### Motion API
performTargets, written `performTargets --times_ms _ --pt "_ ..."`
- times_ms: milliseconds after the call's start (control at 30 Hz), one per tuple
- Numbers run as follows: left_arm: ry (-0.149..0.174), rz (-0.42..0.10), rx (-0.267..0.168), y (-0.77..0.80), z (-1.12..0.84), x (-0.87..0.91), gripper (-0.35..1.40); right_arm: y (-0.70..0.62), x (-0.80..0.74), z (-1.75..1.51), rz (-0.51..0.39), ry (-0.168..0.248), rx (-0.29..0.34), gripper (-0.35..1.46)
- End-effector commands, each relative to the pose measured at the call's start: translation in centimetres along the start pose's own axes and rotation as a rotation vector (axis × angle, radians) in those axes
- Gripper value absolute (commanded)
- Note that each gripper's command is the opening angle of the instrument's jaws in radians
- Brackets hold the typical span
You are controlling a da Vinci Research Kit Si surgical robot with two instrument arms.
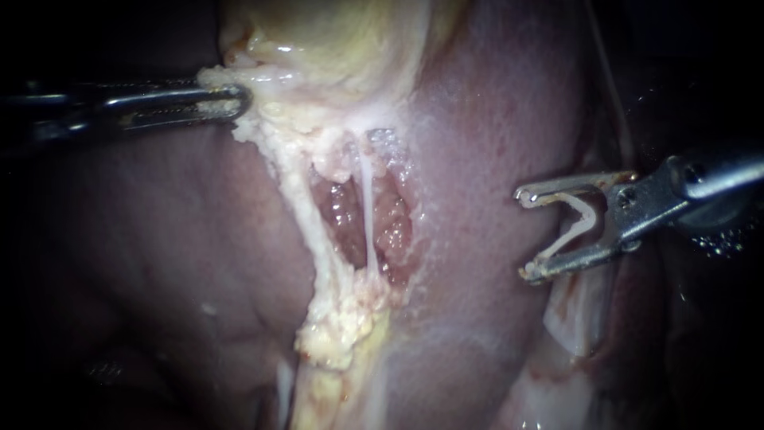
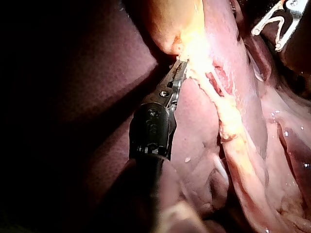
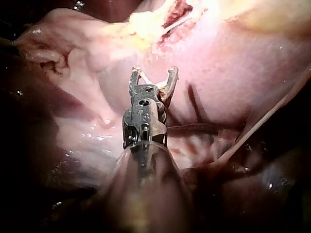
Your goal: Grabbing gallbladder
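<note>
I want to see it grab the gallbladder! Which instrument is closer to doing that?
Left, probably. My left instrument touches the gallbladder at its pale edge; my right instrument hovers off to the side, its jaws holding a white clip.

Cream-yellow gallbladder (image 1: pixel 342 40), mauve-pink liver (image 1: pixel 493 119), white clip (image 1: pixel 585 223).

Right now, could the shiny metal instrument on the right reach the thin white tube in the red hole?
Probably yes. The shiny metal right instrument, its jaws holding a white V-shaped clip, hangs beside the thin white tube, with only smooth pink tissue between them and nothing in the way.
</note>
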Motion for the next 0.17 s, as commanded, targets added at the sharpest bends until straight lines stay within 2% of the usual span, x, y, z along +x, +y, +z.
performTargets --times_ms 33,167 --pt "0.001 0.001 0.001 0.00 0.01 -0.01 -0.35 0.00 0.00 0.00 0.000 0.000 0.000 0.50" --pt "0.002 0.002 0.004 0.01 0.05 -0.04 -0.35 0.00 0.00 0.00 0.000 0.000 0.000 0.50"
